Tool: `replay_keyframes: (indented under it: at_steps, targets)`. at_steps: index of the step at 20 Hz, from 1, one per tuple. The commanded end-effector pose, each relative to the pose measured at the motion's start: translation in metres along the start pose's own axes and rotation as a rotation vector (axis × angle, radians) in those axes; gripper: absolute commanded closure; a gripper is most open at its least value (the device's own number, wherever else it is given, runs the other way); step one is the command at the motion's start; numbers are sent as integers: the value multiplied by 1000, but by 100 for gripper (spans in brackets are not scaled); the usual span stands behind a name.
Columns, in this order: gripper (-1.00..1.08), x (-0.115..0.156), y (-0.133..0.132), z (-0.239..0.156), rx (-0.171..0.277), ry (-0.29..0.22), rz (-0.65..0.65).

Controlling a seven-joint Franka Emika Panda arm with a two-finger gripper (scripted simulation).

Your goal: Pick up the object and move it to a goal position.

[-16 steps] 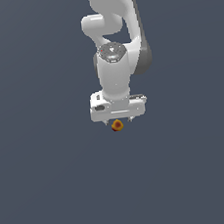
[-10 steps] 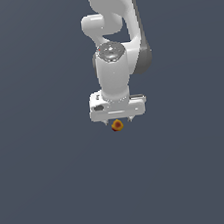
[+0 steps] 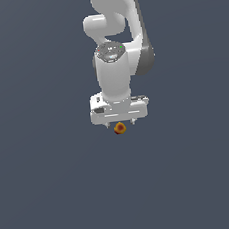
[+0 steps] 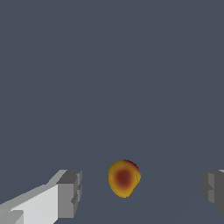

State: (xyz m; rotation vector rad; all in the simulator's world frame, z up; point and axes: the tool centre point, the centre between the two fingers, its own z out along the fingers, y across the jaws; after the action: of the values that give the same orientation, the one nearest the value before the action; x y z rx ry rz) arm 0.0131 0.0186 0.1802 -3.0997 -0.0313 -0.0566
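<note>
Not much has changed in the last little while. My tool (image 3: 120,122) sits in almost the same spot over the object (image 3: 119,128) as it did a moment ago, and the object has not rolled or slid. So I think I am done lining up and am just about ready to grab.

The object is a tiny orange-yellow lump with a red-brown patch. It lies on the dark surface (image 3: 54,184), right under the tool and peeking out just below it in the exterior view.

In the wrist view the tool (image 4: 142,186) is spread wide. One finger (image 4: 70,192) is on one side of the object (image 4: 124,177) and the other finger (image 4: 214,188) is on the other side. Neither one touches it. The object is nearer the first finger than the second.

I cannot tell how high the fingers are above the surface. I think my next move is to go down a bit if needed, then squeeze gently. The lump is round and small, so it could pop out sideways.
</note>
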Motion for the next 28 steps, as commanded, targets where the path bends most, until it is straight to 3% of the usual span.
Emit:
replay_keyframes:
  at_steps: [1, 10, 28]
  targets:
    - [-92, -1, 0, 2, 0, -1, 7]
    - [-92, -17, 2, 24, -9, -9, 107]
    - [-92, -78, 11, 88, -45, -26, 433]
